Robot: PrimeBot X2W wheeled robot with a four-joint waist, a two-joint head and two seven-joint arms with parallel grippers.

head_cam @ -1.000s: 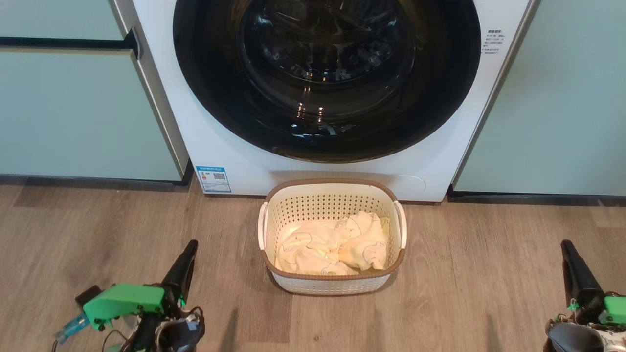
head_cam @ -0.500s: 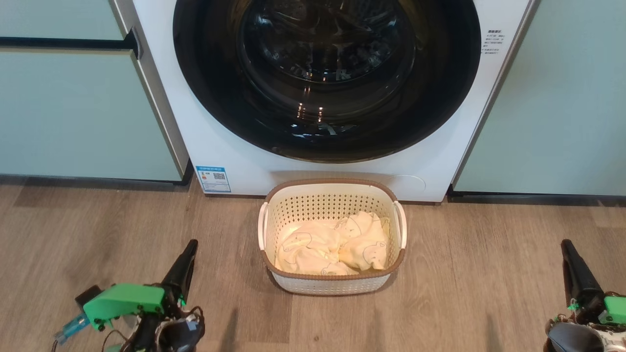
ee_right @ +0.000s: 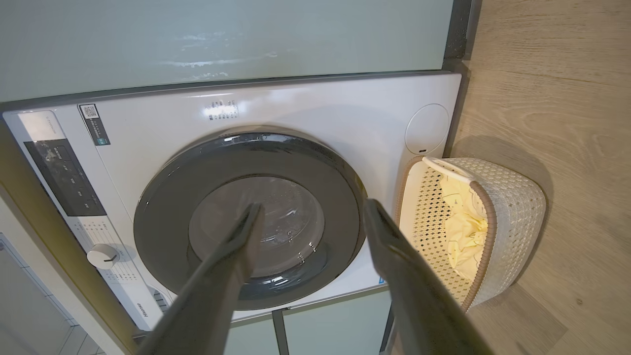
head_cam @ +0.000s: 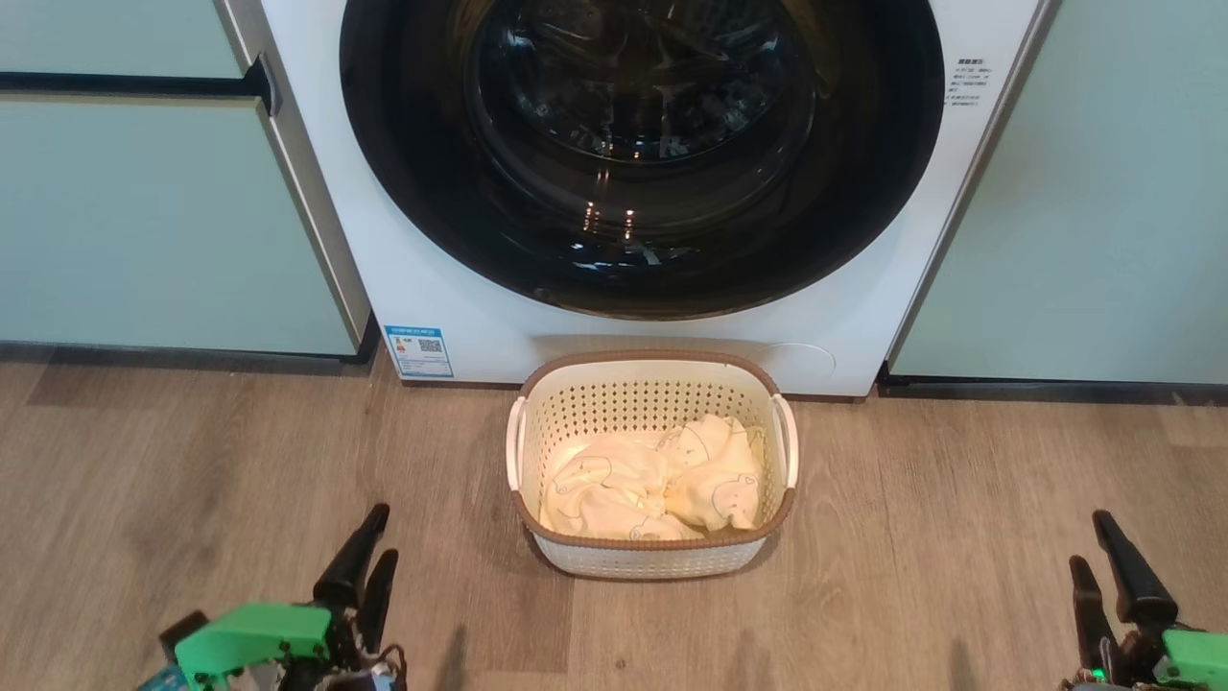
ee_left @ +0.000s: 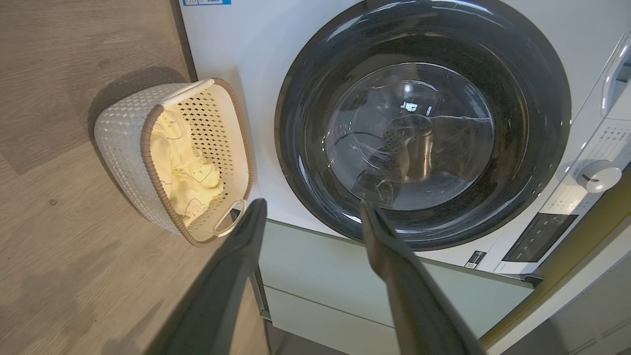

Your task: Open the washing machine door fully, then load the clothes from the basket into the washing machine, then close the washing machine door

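Both sets of fingers spread, nothing pinched: left gripper (head_cam: 384,533), right gripper (head_cam: 1089,539). washing machine door (head_cam: 643,278) seen shut. clothes (head_cam: 652,480) heaped in basket (head_cam: 652,357), parked before washing machine (head_cam: 460,317).

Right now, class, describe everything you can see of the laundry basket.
The basket is small, rectangular, cream plastic, with perforated walls, a brown rim and white side handles. It stands upright on the wooden floor, close before the washing machine. Crumpled pale yellow clothes lie inside, well below the rim.
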